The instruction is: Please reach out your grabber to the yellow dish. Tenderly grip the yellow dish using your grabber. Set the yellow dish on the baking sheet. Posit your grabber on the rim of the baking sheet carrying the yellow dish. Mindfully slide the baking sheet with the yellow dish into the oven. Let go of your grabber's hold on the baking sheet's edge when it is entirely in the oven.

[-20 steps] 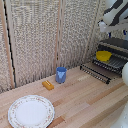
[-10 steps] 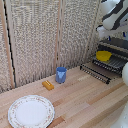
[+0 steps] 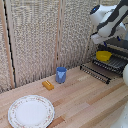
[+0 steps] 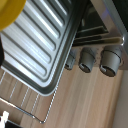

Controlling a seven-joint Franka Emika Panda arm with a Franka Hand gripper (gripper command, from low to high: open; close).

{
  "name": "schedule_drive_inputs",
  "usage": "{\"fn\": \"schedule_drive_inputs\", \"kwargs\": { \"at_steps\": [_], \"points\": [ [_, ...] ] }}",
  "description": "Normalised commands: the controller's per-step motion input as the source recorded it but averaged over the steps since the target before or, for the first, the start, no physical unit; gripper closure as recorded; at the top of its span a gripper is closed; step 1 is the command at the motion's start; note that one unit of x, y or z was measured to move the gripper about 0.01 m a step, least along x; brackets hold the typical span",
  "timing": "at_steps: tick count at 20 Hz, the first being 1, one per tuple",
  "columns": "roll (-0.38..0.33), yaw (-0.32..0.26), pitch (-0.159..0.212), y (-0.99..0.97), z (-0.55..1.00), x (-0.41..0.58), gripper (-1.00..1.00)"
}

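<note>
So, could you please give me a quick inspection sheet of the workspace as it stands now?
Surface: light wooden table, bare between items.
Job's things: yellow dish sits on the baking sheet, which sticks out of the oven at the exterior view's right; the wrist view shows the dish over a ribbed tray.
Clutter: blue cup, small orange block, white patterned-rim plate.
Hand: the white arm is above the dish; the fingers cannot be made out.
Cables: nothing seen.
Surroundings: woven screen panels behind the table.
</note>
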Motion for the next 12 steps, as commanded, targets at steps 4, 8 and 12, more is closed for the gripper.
{"fn": "schedule_drive_inputs", "kwargs": {
  "at_steps": [4,8,12],
  "points": [
    [-0.264,0.199,0.218,0.11,-0.26,-0.064,-1.0],
    [-0.259,0.23,0.198,0.03,-0.29,-0.068,-1.0],
    [-0.209,0.269,0.167,0.0,-0.21,-0.02,-1.0]
  ]
}}
